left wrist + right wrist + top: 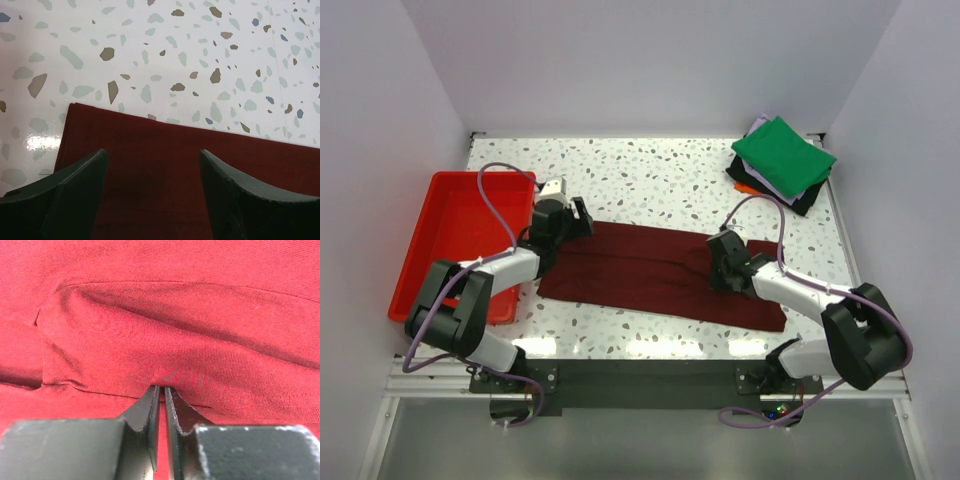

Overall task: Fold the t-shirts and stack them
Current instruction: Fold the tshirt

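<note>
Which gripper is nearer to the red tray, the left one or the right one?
Left. The left gripper sits just beside the red tray, over one end of the maroon shirt. The right gripper is far across, pinching the shirt's other half.

Tabletop (660,185) open beyond maroon shirt (640,275); tray (420,270) seemingly hems left claw (153,156).

No readable text in any view, no label or brand on the maroon shirt (650,275), no print on the folded stack (782,165), tray (450,235) or counter (650,180)
</note>
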